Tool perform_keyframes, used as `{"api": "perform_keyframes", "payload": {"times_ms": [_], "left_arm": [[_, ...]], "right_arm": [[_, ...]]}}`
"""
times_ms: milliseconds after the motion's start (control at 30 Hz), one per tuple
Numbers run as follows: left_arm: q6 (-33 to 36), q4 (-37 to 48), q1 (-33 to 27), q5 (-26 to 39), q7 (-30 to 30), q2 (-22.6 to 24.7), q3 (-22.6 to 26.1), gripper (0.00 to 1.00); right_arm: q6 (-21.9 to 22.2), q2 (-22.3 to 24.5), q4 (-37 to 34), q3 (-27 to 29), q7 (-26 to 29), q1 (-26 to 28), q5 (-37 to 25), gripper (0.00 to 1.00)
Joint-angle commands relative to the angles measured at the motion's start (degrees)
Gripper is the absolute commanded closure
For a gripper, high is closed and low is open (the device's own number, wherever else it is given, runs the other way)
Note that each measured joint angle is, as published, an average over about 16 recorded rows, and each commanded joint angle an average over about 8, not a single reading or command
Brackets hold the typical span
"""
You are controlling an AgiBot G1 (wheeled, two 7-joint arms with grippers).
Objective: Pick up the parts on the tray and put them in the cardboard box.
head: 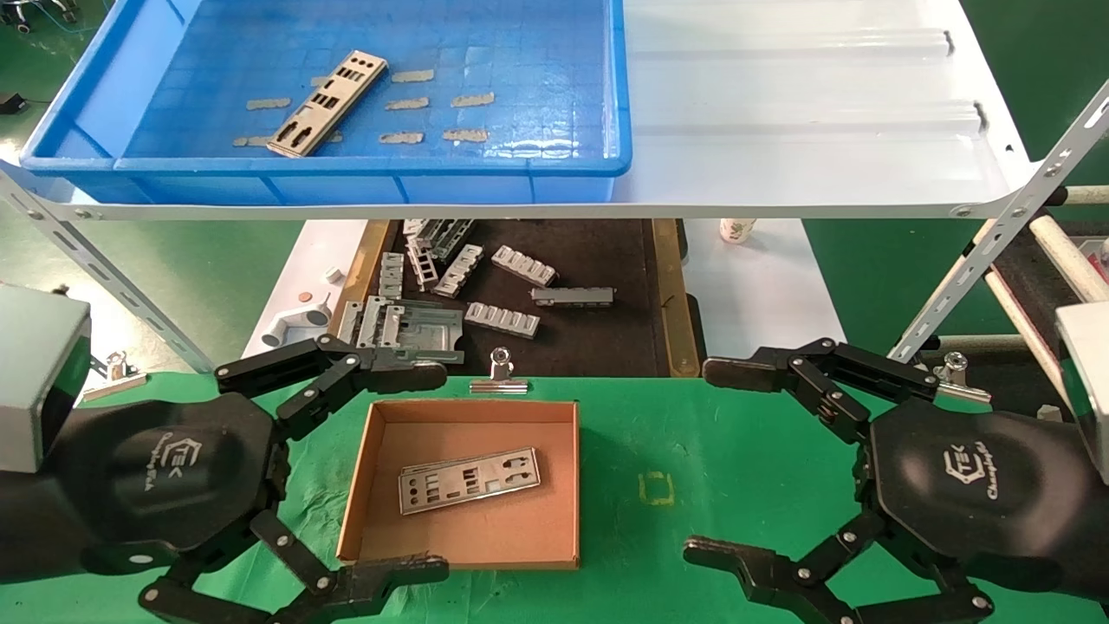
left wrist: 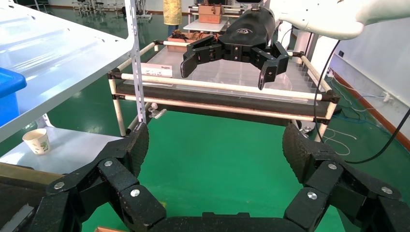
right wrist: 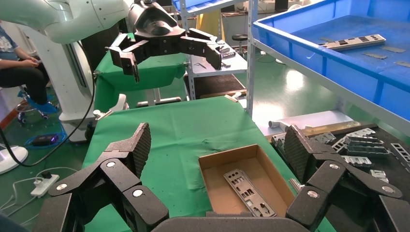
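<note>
A: Where do things stand?
B: One thin silver punched plate (head: 469, 479) lies in the brown cardboard box (head: 378, 432); another (head: 327, 103) waits in the blue plastic tray (head: 617, 87).
A: And the grippers?
B: Left gripper (head: 372, 468) and right gripper (head: 719, 459) both hover spread wide and empty; likely one must reach up to the tray.

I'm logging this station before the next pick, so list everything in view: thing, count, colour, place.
Tray: one, bright blue, on the white shelf.
Part in tray: one, silver-grey, lying flat on the tray floor.
Cardboard box: one, brown, on the green table.
Part in box: one, silver-grey, lying flat.
Ribbed brackets: several, grey, on the dark mat below the shelf.
Binder clip: one, metal, just beyond the box.
Paper cup: one, white, right of the mat.
Left gripper: black, jaws open, beside the box.
Right gripper: black, jaws open, over the table.
</note>
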Motion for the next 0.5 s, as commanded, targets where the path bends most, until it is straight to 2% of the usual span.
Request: {"api": "perform_keyframes", "payload": {"times_ms": [33, 500], "left_arm": [[0.0, 0.0, 0.0, 0.0, 0.0, 0.0, 0.0, 0.0], [0.0, 0.0, 0.0, 0.0, 0.0, 0.0, 0.0, 0.0]], "right_arm": [[0.0, 0.0, 0.0, 0.0, 0.0, 0.0, 0.0, 0.0], [0.0, 0.0, 0.0, 0.0, 0.0, 0.0, 0.0, 0.0]]}}
